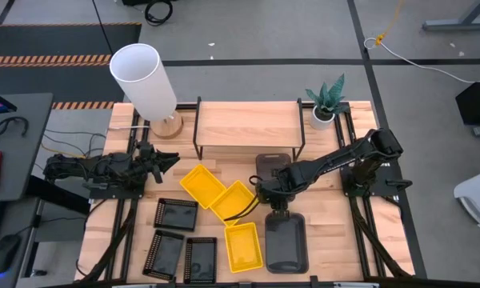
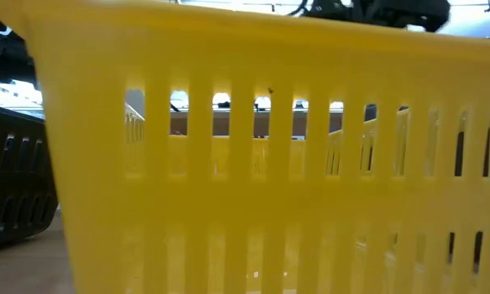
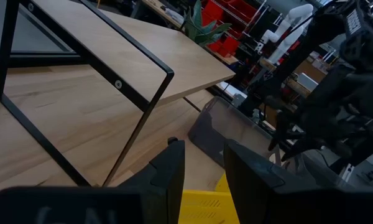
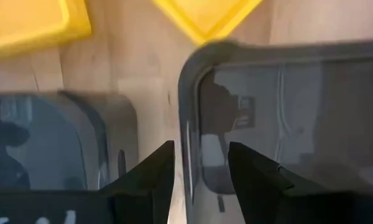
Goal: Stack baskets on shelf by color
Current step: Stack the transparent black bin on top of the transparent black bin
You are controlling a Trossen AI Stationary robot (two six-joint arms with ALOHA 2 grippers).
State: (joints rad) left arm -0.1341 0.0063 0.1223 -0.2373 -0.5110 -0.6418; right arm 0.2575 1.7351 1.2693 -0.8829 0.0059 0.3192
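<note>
Three yellow baskets lie mid-table. Three black slotted baskets sit near the left front. One grey basket lies partly under the shelf, and another sits near the front edge. My right gripper is open and low. Its fingers stand on either side of a grey basket's rim, close to a corner, without touching it. My left gripper is open and waits near the lamp.
A white lamp stands at the far left and a potted plant at the far right of the table. The shelf's black legs rise ahead of the left gripper. A yellow basket wall fills the low view.
</note>
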